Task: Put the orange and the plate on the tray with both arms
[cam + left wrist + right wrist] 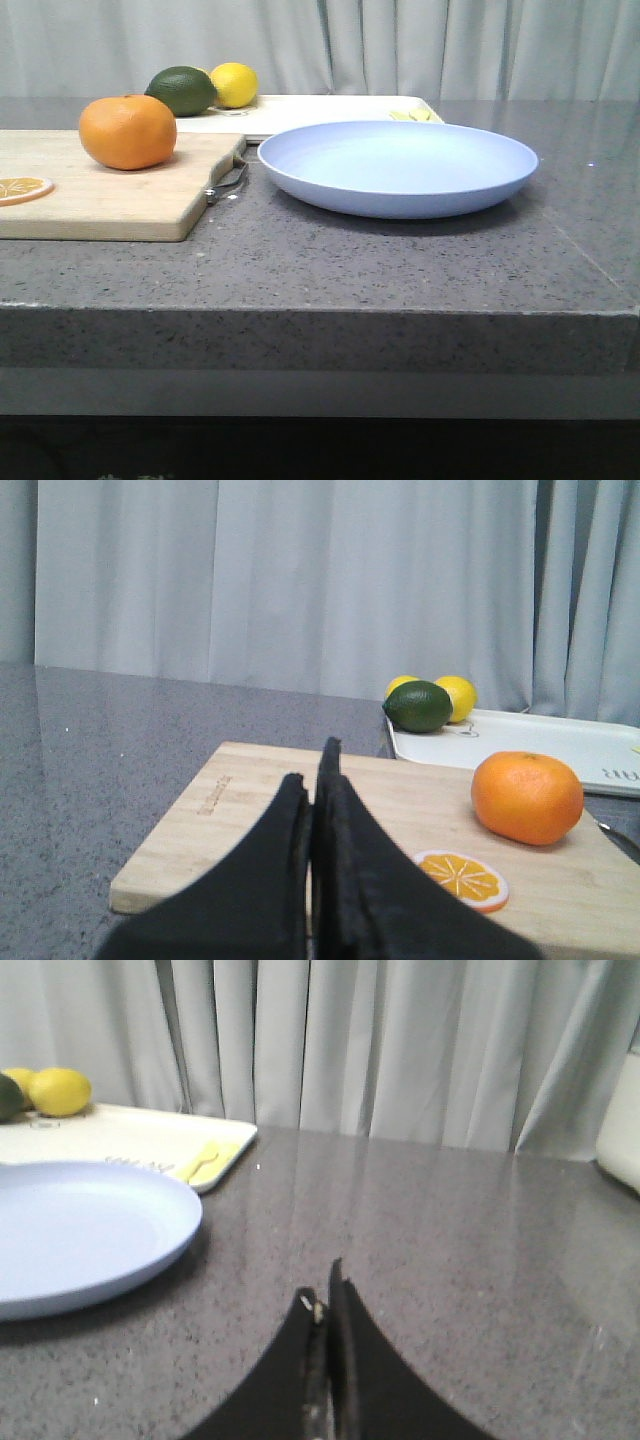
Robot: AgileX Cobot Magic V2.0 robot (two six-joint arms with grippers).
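Grey speckled stone makes up the counter (400, 270), backed by pale pleated curtains (420, 45). Over the left part of it, the left gripper (318, 780) has its black fingers (285, 825) pressed together with nothing between them, poised above the near edge of a light wooden cutting board (110, 195). Ahead of those fingers on the board lies a thin orange slice (461, 878), and beyond it, toward the board's far right part, sits the orange (128, 131), whole and resting on the wood, apart from the gripper. A metal handle (228, 178) juts from the board's right end. The right gripper (322, 1298) also has its fingers (347, 1330) closed together and empty, over bare counter to the right of the plate (397, 166). That lavender-blue plate rests on the counter just right of the board's handle, its far rim close against the near edge of the tray (310, 110). The cream-white tray lies at the far side of the counter, behind both board and plate; on its far left corner sit a dark green fruit (182, 90) and a lemon (234, 84) side by side, and something small and pale yellow (205, 1160) lies at its right end.
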